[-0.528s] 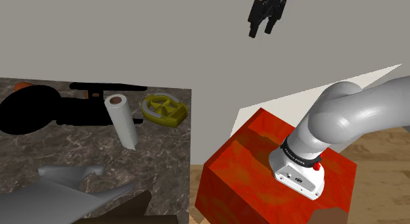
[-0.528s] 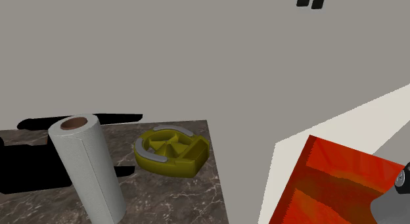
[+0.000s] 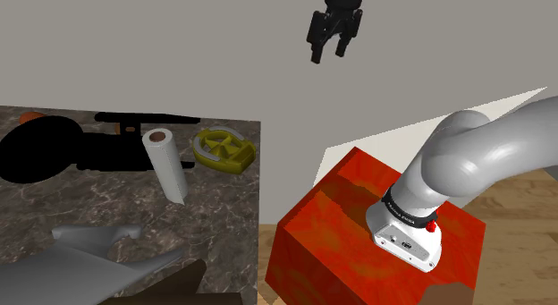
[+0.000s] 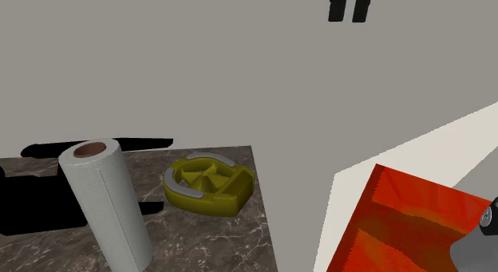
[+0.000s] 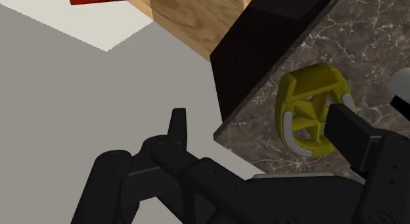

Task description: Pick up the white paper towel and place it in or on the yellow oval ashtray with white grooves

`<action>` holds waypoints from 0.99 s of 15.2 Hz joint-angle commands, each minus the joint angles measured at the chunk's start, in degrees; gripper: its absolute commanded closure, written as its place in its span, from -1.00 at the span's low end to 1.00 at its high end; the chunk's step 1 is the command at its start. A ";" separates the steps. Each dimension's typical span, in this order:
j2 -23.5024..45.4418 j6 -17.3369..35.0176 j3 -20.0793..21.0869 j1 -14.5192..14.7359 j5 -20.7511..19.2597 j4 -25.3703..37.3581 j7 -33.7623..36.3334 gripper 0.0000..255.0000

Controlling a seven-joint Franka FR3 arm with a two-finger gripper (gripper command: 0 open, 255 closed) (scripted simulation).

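Observation:
The white paper towel roll (image 3: 166, 165) stands on the dark marble table (image 3: 89, 205), leaning a little, its brown core end up; it looms large in the second exterior view (image 4: 107, 205). Just to the shoulder view's right of it lies the yellow oval ashtray (image 3: 224, 149) with pale grooves (image 4: 209, 183). My black gripper (image 3: 327, 54) hangs open and empty high in front of the grey wall, above and to the right of the table's edge (image 4: 350, 18). In the wrist view the ashtray (image 5: 309, 112) lies beside one finger (image 5: 349, 129), with the roll's edge (image 5: 403, 85) past it.
The red stand (image 3: 358, 232) sits on a wooden floor (image 3: 510, 214) at the shoulder view's right. A grey shape (image 3: 98, 251) lies on the table's near part. A black area (image 3: 54, 151) spreads behind the roll. The table's edge (image 3: 260, 196) drops off right of the ashtray.
The gripper has moved toward the shoulder view's left, closer to above the table's edge, still open. Roll and ashtray have not moved.

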 commanded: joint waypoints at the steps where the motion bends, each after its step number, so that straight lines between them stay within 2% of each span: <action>1: 1.90 1.10 2.29 0.86 1.27 0.70 2.64 -1.00; 8: 10.79 5.85 10.00 3.25 4.16 4.56 11.49 -1.00; 15: 22.30 9.81 17.25 4.91 4.00 11.71 20.74 -1.00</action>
